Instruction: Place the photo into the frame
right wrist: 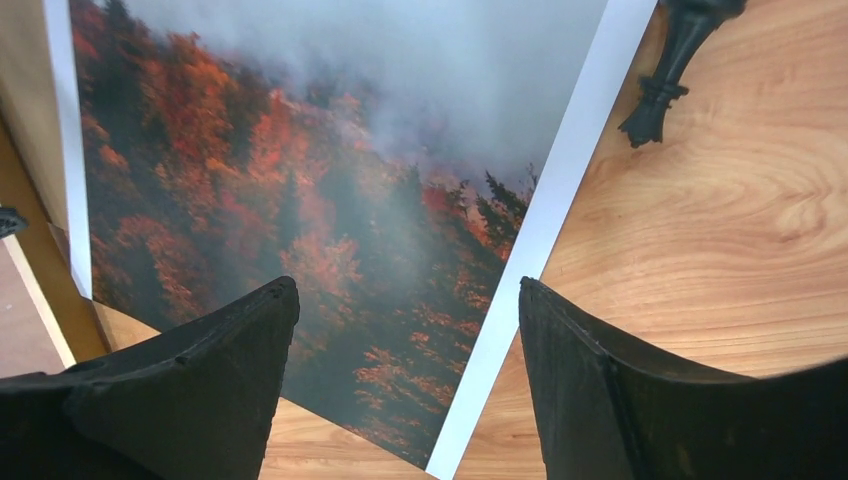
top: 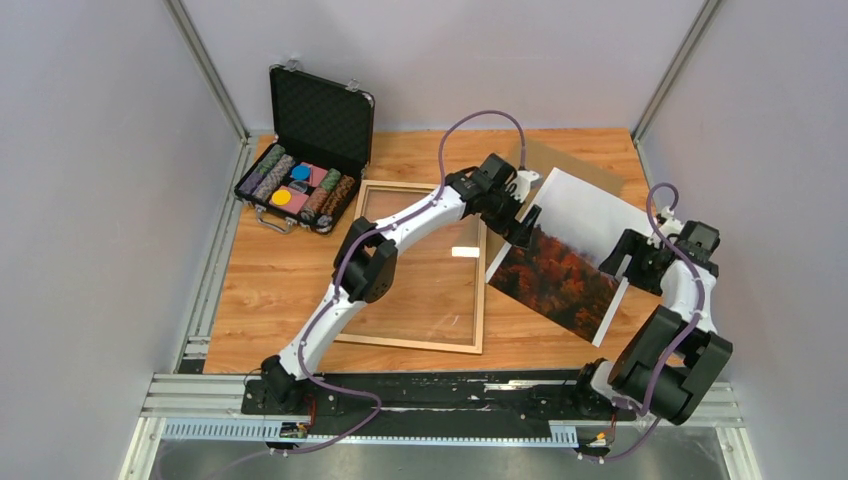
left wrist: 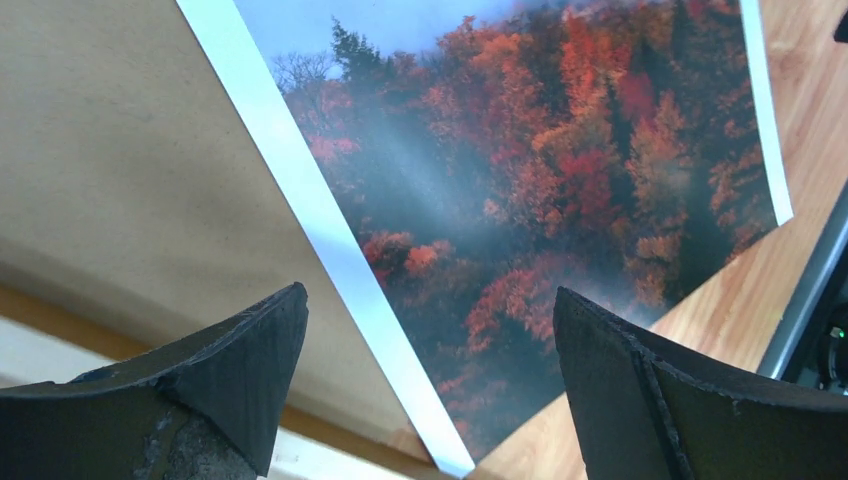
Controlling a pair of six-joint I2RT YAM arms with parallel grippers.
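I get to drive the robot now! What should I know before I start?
Left gripper: fingers open, holding nothing, over the photo's left border.
Right gripper: fingers open, holding nothing, over the photo's right border.
Photo: picture side up, to the right of the frame, partly lying over a brown board.
Frame: flat on the table, with no photo in it.
Done: nothing yet.
Left: grip the photo, carry it across and lay it in the frame.
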